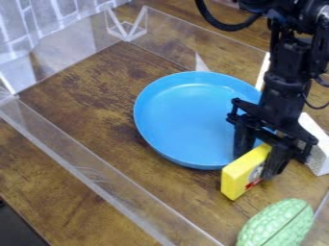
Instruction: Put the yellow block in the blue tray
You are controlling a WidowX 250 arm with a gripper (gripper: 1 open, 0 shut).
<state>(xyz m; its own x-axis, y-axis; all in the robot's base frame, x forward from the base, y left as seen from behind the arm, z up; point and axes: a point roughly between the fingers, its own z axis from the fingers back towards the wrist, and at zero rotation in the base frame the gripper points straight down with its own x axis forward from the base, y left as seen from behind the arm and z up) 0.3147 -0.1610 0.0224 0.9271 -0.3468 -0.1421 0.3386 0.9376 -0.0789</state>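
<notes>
The claw [266, 163] points straight down, pinching the yellow block [245, 173], a bright, elongated bar tilted beneath its fingers; the round blue tray [193, 120] lies just left.

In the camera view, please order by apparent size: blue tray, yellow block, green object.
1. Blue tray, clearly largest.
2. Green object, though the frame edge cuts it off and it is nearest the camera.
3. Yellow block, smallest.

yellow block [244, 175]: tilted, outside rim | blue tray [180, 115]: round, shallow
</notes>
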